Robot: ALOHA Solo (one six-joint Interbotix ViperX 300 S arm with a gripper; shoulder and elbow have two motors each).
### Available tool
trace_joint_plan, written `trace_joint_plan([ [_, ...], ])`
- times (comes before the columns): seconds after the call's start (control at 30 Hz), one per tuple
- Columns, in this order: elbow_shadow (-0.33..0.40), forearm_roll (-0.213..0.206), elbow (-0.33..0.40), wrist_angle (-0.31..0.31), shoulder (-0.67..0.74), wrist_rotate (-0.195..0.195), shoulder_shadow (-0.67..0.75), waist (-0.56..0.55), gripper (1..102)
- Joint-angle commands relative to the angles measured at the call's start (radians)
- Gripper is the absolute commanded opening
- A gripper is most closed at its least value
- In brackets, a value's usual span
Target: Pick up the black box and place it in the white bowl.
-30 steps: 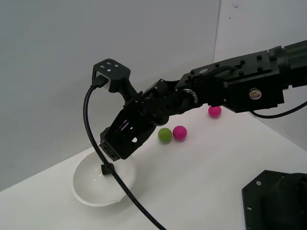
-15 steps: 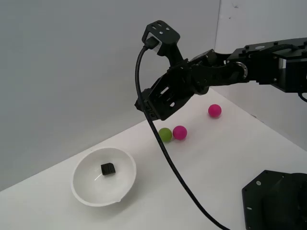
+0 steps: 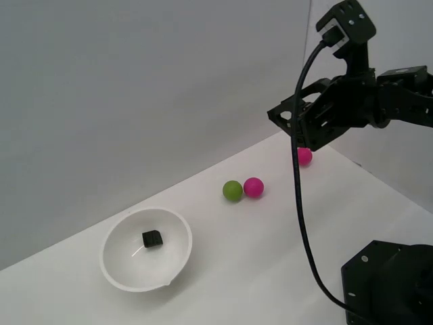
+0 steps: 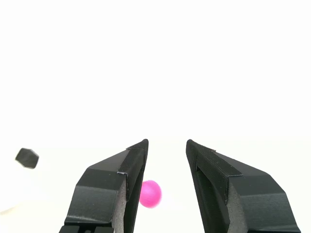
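You have the box [image 3: 152,238] lying inside the bowl [image 3: 119,271] at the exterior view's left; two balls [image 3: 243,189] touch mid-table [image 3: 257,257], and a third [image 3: 305,156] sits further right, behind the raised gripper [image 3: 287,119]

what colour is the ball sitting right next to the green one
Pink, a bright magenta: the small round pink ball touches the small green ball. Clearest in the exterior view.

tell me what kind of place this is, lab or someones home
Most likely a robot lab test bench, not a home: a bare white table against plain grey walls, a black robot arm with its gripper open, and simple props, coloured balls beside a white bowl holding a black box.
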Motion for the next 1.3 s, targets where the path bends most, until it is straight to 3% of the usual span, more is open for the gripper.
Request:
trace_joint_plan([
  [0.0,0.014,-0.005,0.020,0.020,0.064,0.018,0.064,0.026,43],
  [0.13,0.035,-0.005,0.040,0.063,0.135,0.031,0.137,0.083,41],
  [0.27,0.063,-0.005,0.067,0.072,0.229,0.031,0.232,0.120,18],
  [0.43,0.110,-0.005,0.115,0.092,0.345,0.031,0.347,0.152,12],
  [0.57,0.147,-0.005,0.152,0.112,0.446,0.029,0.449,0.156,11],
  [0.8,0.152,-0.005,0.158,0.201,0.555,0.031,0.561,0.169,11],
  [1.03,0.161,-0.005,0.167,0.219,0.661,0.031,0.666,0.170,11],
  [1.27,0.161,-0.005,0.169,0.222,0.673,0.029,0.680,0.169,11],
])
